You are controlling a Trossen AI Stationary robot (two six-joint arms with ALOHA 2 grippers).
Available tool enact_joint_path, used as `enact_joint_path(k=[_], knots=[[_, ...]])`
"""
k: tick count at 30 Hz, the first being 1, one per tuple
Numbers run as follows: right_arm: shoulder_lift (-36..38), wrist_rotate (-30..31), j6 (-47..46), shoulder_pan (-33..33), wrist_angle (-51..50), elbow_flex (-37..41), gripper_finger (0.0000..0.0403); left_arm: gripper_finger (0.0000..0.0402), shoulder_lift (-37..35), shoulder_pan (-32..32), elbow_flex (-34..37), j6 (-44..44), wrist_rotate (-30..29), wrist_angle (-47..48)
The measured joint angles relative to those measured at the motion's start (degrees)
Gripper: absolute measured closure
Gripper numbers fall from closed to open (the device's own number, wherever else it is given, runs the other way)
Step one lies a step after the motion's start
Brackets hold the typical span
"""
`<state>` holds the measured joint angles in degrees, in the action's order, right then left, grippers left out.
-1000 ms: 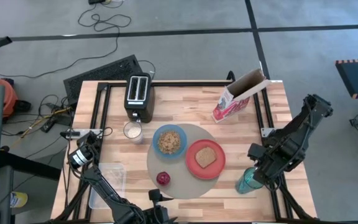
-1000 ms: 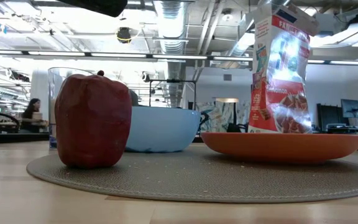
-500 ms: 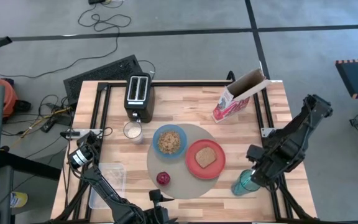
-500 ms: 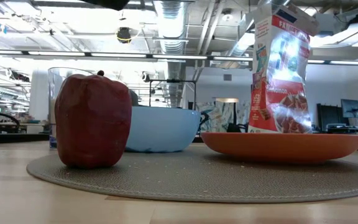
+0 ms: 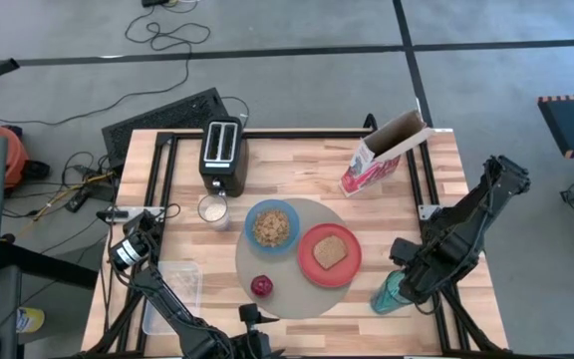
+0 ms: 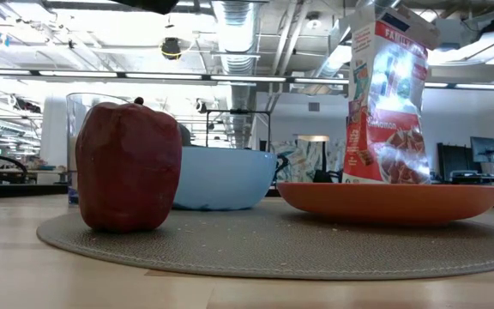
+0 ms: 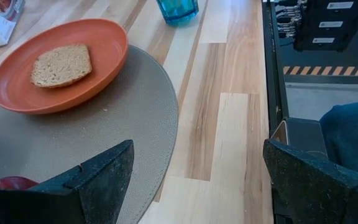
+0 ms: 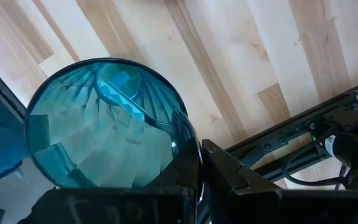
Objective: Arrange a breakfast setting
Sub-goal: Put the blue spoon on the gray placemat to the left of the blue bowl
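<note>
The right gripper point(image 8: 199, 163) pinches the rim of the teal glass point(image 5: 388, 293), one finger inside the rim and one outside, at the near right of the wooden table point(image 5: 312, 165), just right of the round grey-beige mat point(image 5: 292, 291). The right arm runs from it toward the table's right edge.

The left gripper point(image 7: 194, 186) sits low at the near edge of the table with its fingers point(image 7: 98, 177) spread wide and nothing between them, pointing across the mat toward the glass.

On the mat, the red-orange plate point(image 5: 308, 264) holds the toast slice point(image 5: 329, 251) on the right side. The light-blue bowl point(image 5: 272, 226), filled with cereal, is on the far left part. The red apple point(image 5: 261, 286) stands upright at the near left.

Off the mat, a small clear glass point(image 5: 212, 209) stands left of the bowl, just near of the black-and-silver toaster point(image 5: 223, 156). An open cereal box point(image 5: 381, 158) stands at the far right. A clear plastic tub point(image 5: 173, 295) lies at the near left edge.
</note>
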<state>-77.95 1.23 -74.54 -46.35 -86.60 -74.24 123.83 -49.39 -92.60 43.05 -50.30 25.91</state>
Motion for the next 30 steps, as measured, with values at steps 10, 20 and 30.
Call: enact_joint_path(k=[10, 20, 30], knots=[[-0.11, 0.20, -0.42, -0.02, 0.23, -1.13, 0.0366, 0.0058, 0.02, 2.57, 0.00, 0.03, -1.99, -2.91], [-0.11, 0.28, -0.23, -0.04, 1.74, -1.13, 0.0366, 0.0058, 0.02, 12.94, 0.00, -22.30, 11.66, -28.12], [-0.11, 2.01, 1.48, -0.15, 1.95, -1.13, 0.0366, 0.0091, 6.68, 20.95, -4.72, -31.20, 30.24, -44.10]])
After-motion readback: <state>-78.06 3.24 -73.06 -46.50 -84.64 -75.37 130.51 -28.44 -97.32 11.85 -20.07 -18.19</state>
